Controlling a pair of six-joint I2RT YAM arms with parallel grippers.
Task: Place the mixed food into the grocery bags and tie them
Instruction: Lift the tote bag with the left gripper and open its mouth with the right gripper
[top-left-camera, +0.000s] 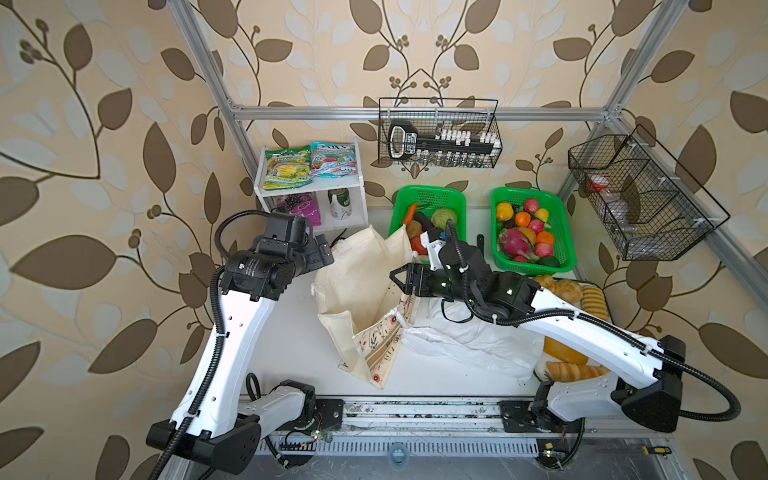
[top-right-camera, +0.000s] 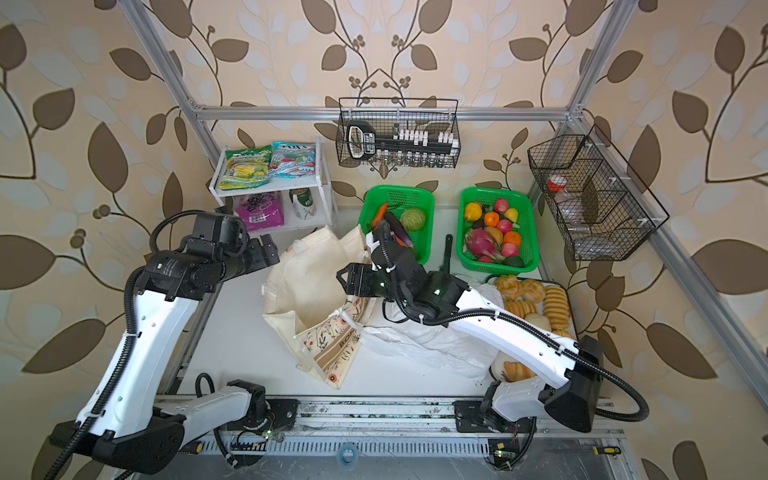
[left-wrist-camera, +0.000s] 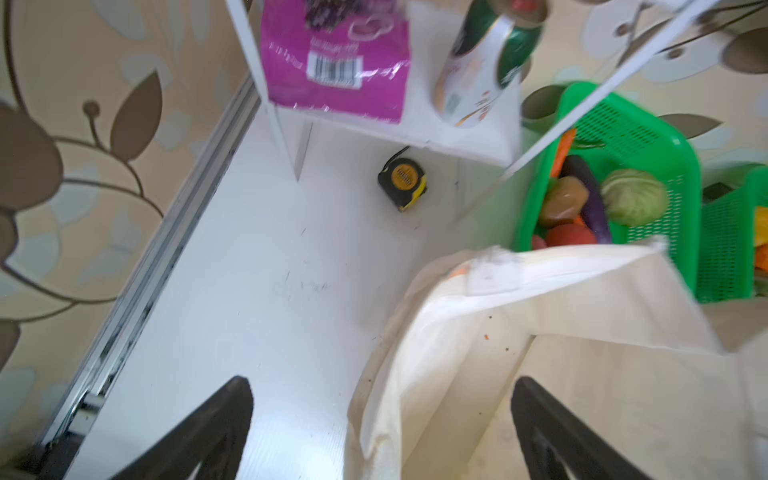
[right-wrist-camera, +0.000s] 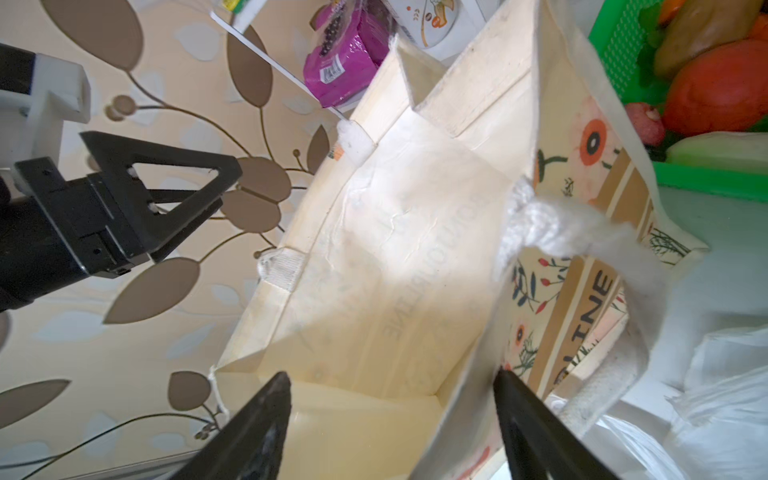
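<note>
Bright even light; top views bow at edges; the purple grape-print pouch (left-wrist-camera: 336, 62) is blurred.

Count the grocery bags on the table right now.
2. The cream canvas tote stands open mid-table; the white plastic bag lies crumpled beside it, on the bread side. More could be hidden underneath.
</note>
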